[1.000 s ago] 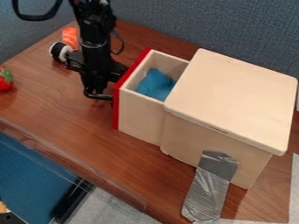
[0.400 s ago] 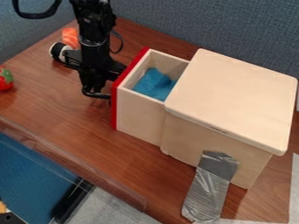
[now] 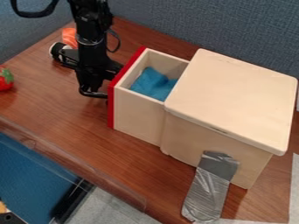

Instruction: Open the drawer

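Pincer (image 3: 93,92) hangs against the red front (image 3: 111,109) of the opened drawer (image 3: 137,113).

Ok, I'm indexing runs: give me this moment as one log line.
Pale wooden drawer: open | contents: crumpled blue cloth | black robot arm: at drawer's red front panel

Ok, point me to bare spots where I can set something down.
The table is bare between the toy strawberry and the drawer's red front; the box's lid is bare too. It's crowded by the gripper at that front, and around the black-and-white roll and orange piece.
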